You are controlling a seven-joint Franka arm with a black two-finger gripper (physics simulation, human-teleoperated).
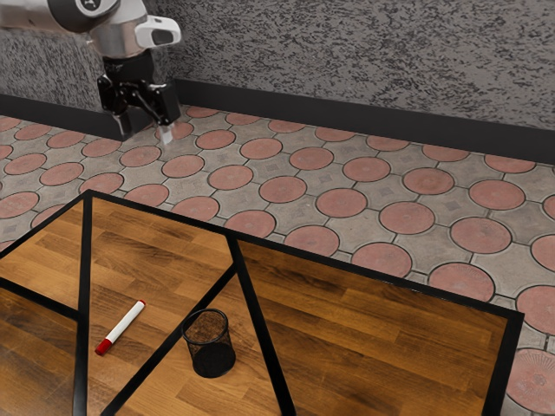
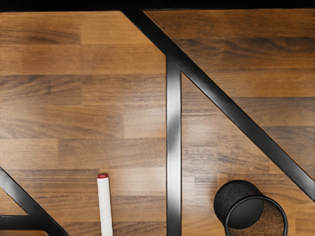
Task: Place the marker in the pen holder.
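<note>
High above the table's far left part, my gripper (image 1: 149,133) is open, its fingers apart with nothing between them. The white marker (image 1: 122,325) lies flat on the wooden tabletop, its red cap toward the near side in the exterior view. Just to the exterior view's right of it, the black mesh pen holder (image 1: 209,345) stands upright and looks empty. From above, the wrist view shows the marker (image 2: 105,206) with one red end and the round pen holder (image 2: 238,204), both well below my hand.
Black metal strips (image 1: 152,355) divide the wooden tabletop (image 1: 373,321), one running between the marker and the pen holder. A black border (image 1: 390,282) edges the table. Beyond it are a patterned tile floor (image 1: 342,201) and a grey wall (image 1: 373,61).
</note>
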